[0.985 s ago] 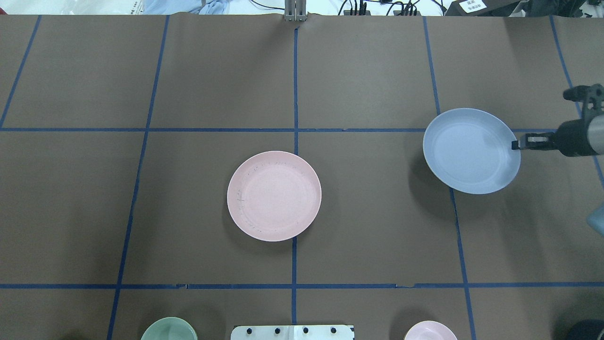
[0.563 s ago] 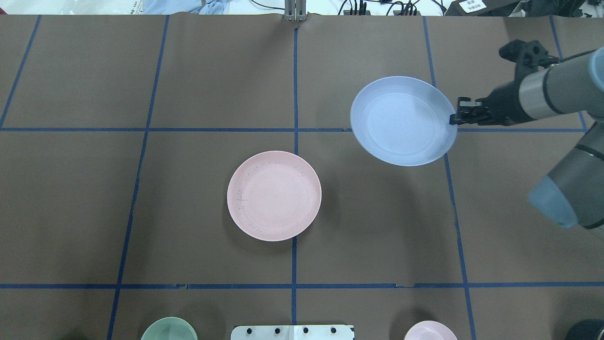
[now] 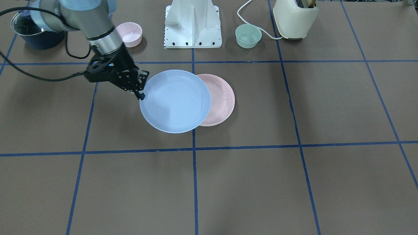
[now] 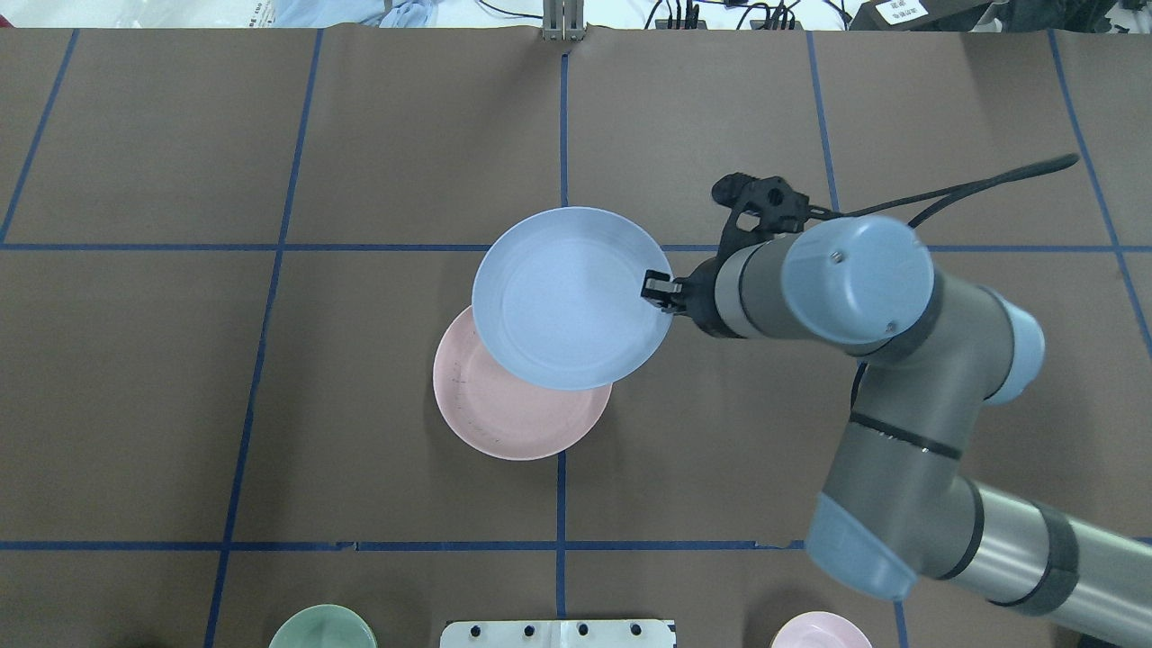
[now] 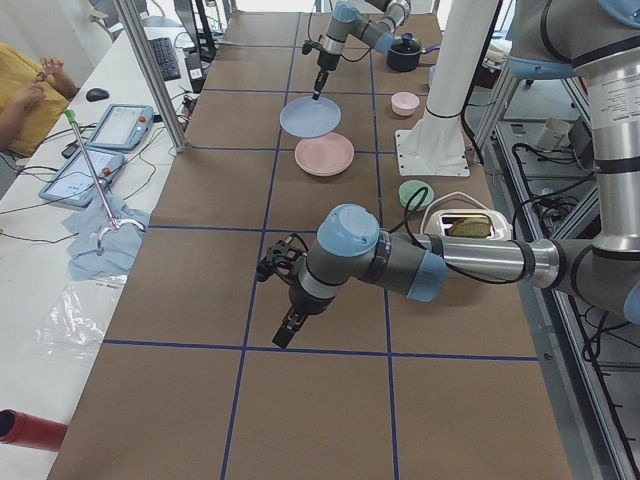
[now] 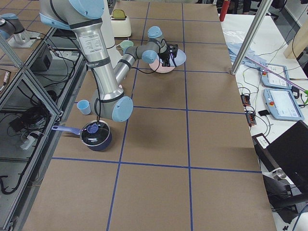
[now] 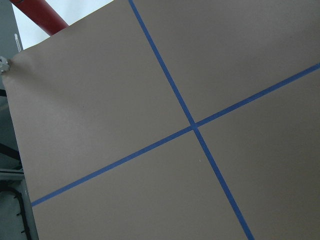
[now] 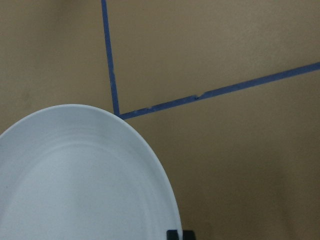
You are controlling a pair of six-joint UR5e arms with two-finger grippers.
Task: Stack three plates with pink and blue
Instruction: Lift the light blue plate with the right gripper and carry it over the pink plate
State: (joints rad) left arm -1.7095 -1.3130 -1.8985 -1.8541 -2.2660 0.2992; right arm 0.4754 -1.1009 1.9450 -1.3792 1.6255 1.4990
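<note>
On the brown taped table (image 4: 180, 405) the right gripper (image 4: 655, 290) pinches the rim of the one light blue plate (image 4: 567, 297), holding it raised and partly over the one pale pink plate (image 4: 513, 423), which lies flat mid-table. The left gripper (image 5: 282, 338) hangs well apart from both plates; whether it is parted or closed I cannot tell. Two small bowls, a pink bowl (image 3: 130, 33) and a mint-green bowl (image 3: 248, 36), flank the robot's base.

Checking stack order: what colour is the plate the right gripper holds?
It is the light blue plate, clearest in the overhead exterior view.
</note>
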